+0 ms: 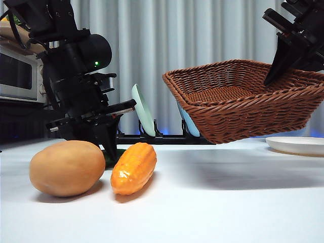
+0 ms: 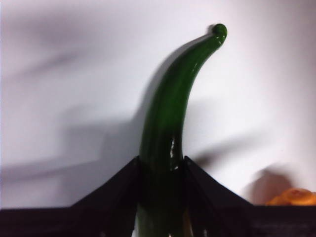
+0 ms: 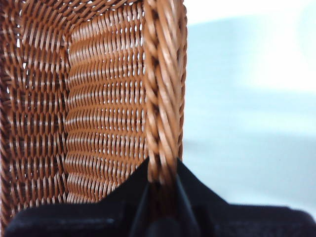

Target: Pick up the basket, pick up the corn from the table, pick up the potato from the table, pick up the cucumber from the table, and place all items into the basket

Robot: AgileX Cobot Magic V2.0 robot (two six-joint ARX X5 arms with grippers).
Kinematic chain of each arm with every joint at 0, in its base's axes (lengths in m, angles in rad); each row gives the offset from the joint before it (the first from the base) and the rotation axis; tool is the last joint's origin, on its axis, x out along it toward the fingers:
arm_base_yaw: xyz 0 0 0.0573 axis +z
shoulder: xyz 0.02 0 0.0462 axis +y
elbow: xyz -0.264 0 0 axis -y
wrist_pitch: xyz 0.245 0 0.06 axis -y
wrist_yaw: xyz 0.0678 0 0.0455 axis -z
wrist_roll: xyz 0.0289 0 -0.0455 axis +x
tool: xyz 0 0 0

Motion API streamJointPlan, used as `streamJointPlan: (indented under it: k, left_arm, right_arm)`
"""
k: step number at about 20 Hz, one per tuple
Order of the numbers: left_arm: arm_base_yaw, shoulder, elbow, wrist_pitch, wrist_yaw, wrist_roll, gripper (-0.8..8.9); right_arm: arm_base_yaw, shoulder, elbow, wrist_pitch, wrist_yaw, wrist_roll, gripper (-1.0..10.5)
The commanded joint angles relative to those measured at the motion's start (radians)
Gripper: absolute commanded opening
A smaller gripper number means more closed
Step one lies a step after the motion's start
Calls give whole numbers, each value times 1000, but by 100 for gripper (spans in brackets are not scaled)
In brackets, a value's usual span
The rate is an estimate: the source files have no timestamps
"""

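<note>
Cucumber pickup in hand. Your left claw (image 2: pixel 160 170) is clamped on the glossy dark green cucumber (image 2: pixel 170 106), low on the white worktop (image 1: pixel 212 197) behind the smooth tan potato (image 1: pixel 67 168) and ridged orange corn (image 1: pixel 133 168). Your right claw (image 3: pixel 162 173) pinches the brown woven wicker basket (image 1: pixel 238 98) by its rim, tilted, aloft. Next, probably: lift the cucumber over the basket. No legible writing.

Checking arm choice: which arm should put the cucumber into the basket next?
Left. Its pincer is shut on the cucumber beside the corn, while the right pincer clamps the basket rim, holding it tilted above the table.
</note>
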State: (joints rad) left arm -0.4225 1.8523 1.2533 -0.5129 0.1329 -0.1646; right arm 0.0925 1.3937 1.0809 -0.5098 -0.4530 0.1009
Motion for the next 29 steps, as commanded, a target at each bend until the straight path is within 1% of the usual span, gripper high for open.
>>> streamJointPlan:
  k: [1,6,8,11,15,18,20,23,25,26,27,28,29]
  left_arm:
    - [2,-11,22,-16,0,38,-8]
    - [-8,-257,108,-43,0,33,-8]
    - [-19,-360,145,-38,0,-4,-8]
    - [-76,-422,173,-10,13,-50,-8]
    - [-223,-378,173,27,7,-76,-8]
    - [-333,-306,173,85,-99,-76,-8]
    - [-367,-246,173,108,-130,-76,-8]
    - [-387,-160,173,132,-130,-76,-7]
    - [-388,-123,173,148,-129,-79,2]
    - [-389,-109,173,150,-128,-79,72]
    - [-389,-101,173,149,-128,-79,251]
    - [-389,-98,173,149,-128,-78,477]
    - [-389,-98,173,150,-129,-78,637]
  right_arm:
    - [0,-8,9,11,-13,15,-15]
    - [0,-8,9,15,-13,34,-15]
    - [0,-8,9,15,-13,41,-15]
    - [2,-8,9,15,-18,68,-15]
    - [3,-8,9,14,-20,90,-15]
    - [3,-8,9,13,-20,93,-15]
    - [3,-8,9,10,-24,93,-15]
    - [2,-8,9,7,-71,93,-15]
    - [2,-8,9,6,-72,93,-15]
    - [3,-8,9,6,-72,93,-15]
    - [3,-8,9,6,-72,93,-15]
    - [3,-8,9,6,-72,93,-15]
    - [3,-8,9,5,-72,93,-15]
